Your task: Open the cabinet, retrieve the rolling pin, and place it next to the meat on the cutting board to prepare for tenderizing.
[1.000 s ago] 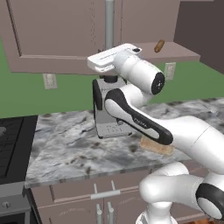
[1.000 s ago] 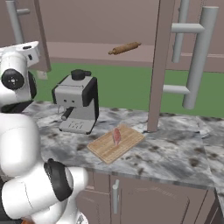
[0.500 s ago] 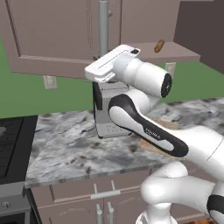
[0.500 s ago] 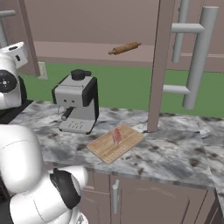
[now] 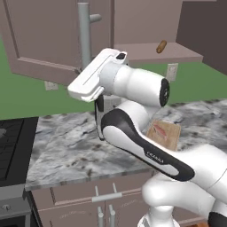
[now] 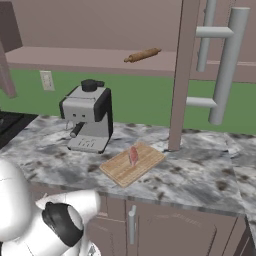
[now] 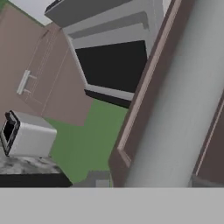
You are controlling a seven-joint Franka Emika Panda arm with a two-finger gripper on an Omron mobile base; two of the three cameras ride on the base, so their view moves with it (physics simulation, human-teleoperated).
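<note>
Swinging wider, the cabinet door has come further open; at two o'clock the rolling pin lies exposed, ready to fetch. Finger state: cannot tell.

arm hides near edge of cutting board and most of the coffee machine in left base view; cabinet doors cut off at top edge; jaw state unreadable.

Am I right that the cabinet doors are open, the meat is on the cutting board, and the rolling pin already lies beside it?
Not quite. The right base view shows the rolling pin up on the shelf of the open cabinet, not beside the meat. The meat does lie on the cutting board.
</note>
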